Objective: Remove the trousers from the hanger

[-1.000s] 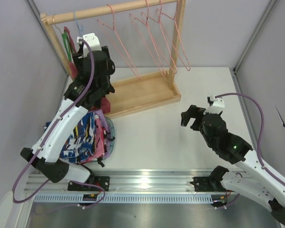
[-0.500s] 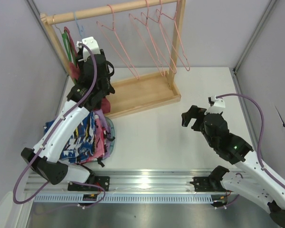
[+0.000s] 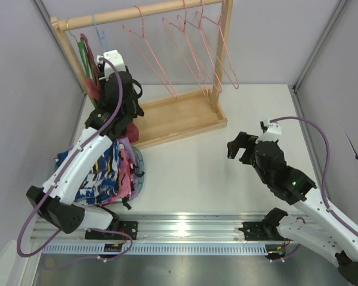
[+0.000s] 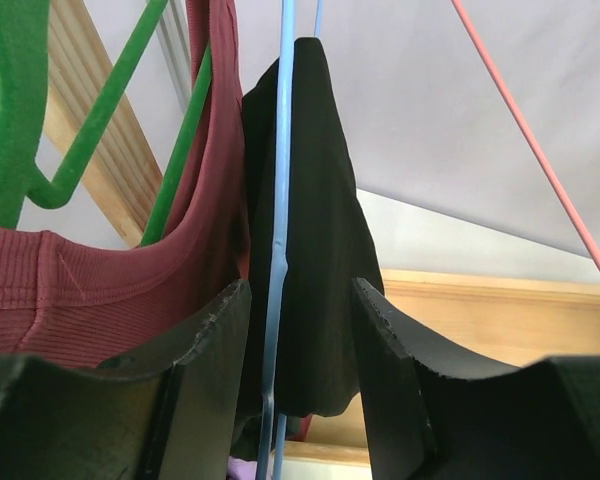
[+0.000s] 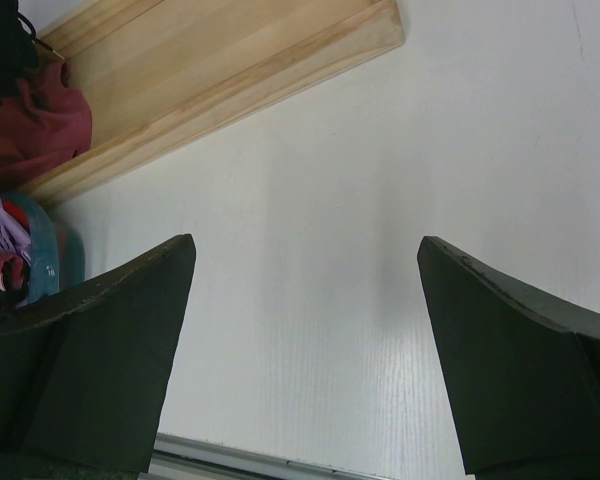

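While our right jaws hang wide open and empty over the bench [image 3: 215, 173], well apart, our nearer left jaws stand half open, straddling the trousers [image 4: 315, 220] and hanger [image 4: 282, 180], which hang upright between them, not yet pinched.

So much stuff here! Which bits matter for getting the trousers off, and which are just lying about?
In the job: black trousers, light-blue hanger, left gripper.
Just about: pink hangers, green hanger, dark red garment, patterned cloth, right gripper.
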